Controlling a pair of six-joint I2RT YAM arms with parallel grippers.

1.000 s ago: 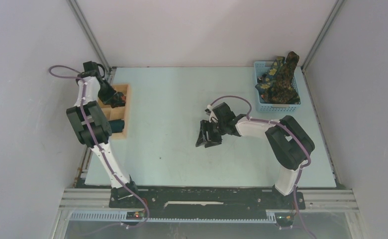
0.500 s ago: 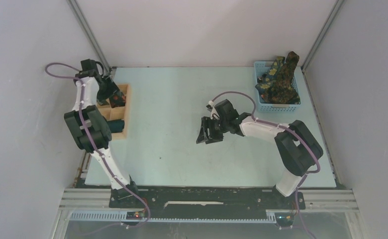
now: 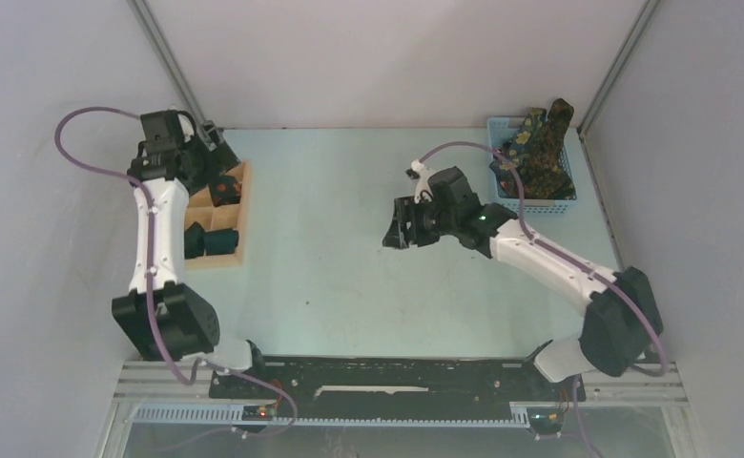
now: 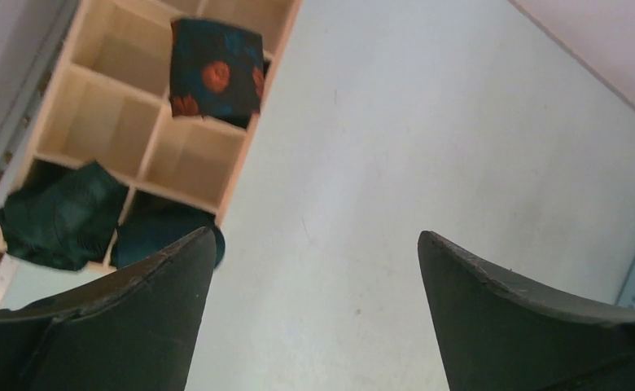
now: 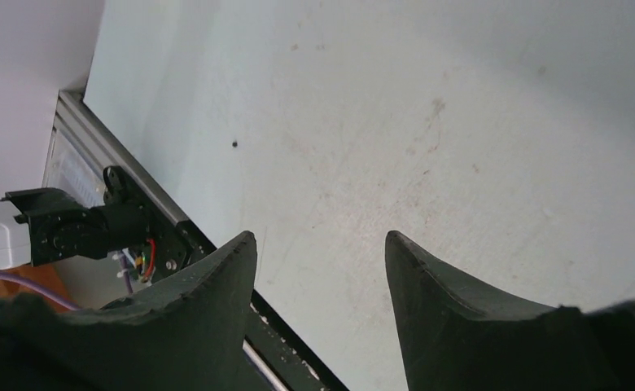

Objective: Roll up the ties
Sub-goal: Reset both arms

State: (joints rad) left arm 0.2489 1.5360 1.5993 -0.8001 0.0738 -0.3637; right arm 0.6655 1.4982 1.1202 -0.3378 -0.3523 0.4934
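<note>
Nearest to us, at the left side of the pale counter (image 3: 349,286), the wooden tray (image 3: 240,250) keeps two rolled dark green ties (image 4: 62,216) in its two closest compartments, one in each, side by side. A little farther, over the middle of the counter, the right end effector (image 5: 321,238) hangs above the bare surface; we see its fingers moderately apart and nothing between them. In the farther part of the tray lies the black tie with red-orange flowers (image 4: 216,73), rolled into a small bundle. The left end effector (image 4: 316,244) is above the far end of the tray, spread very wide and empty, clear of this tie. At the far right corner stands the blue basket (image 3: 530,203), and the unrolled floral ties (image 3: 538,153) are heaped in it, some rising over its rim.
</note>
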